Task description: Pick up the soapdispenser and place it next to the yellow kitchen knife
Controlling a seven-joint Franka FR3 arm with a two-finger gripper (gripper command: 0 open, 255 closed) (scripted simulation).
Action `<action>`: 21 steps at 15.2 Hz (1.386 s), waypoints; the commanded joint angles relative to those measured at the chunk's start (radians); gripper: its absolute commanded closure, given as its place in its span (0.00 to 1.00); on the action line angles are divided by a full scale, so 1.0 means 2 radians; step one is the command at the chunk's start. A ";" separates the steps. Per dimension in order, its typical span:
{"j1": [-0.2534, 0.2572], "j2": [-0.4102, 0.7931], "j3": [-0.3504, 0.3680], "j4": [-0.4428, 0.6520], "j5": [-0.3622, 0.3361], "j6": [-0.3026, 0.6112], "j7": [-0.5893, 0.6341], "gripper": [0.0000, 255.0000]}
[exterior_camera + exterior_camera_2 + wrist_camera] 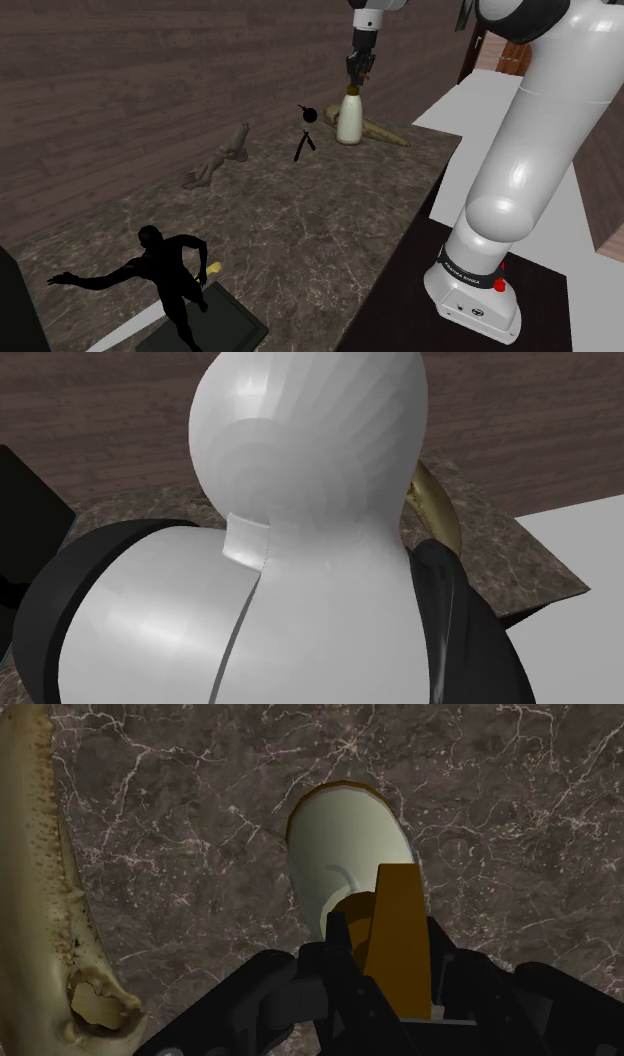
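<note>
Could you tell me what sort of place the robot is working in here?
Probably a kitchen counter in a house: a dark marbled stone worktop, a wood-panelled wall behind it, and a cream soap dispenser and a yellow-handled knife on it.

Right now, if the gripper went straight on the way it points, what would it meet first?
The soap dispenser: the gripper clasps its brown pump, and the pale bottle stands directly below on the marbled counter. Going on would likely just press it down.

Dark marble counter (300, 230) w/ cream soap dispenser (349, 120); tan bone-like piece (385, 133); yellow knife (214, 269)
</note>
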 commanded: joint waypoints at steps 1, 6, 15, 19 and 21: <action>-0.001 0.004 -0.001 0.018 0.002 -0.015 -0.001 1.00; -0.002 0.011 -0.002 0.060 0.005 -0.050 -0.002 1.00; -0.008 0.035 -0.006 0.148 0.017 -0.118 -0.008 1.00; -0.013 0.050 -0.009 0.195 0.025 -0.151 -0.011 1.00; -0.016 0.060 -0.011 0.221 0.031 -0.169 -0.014 1.00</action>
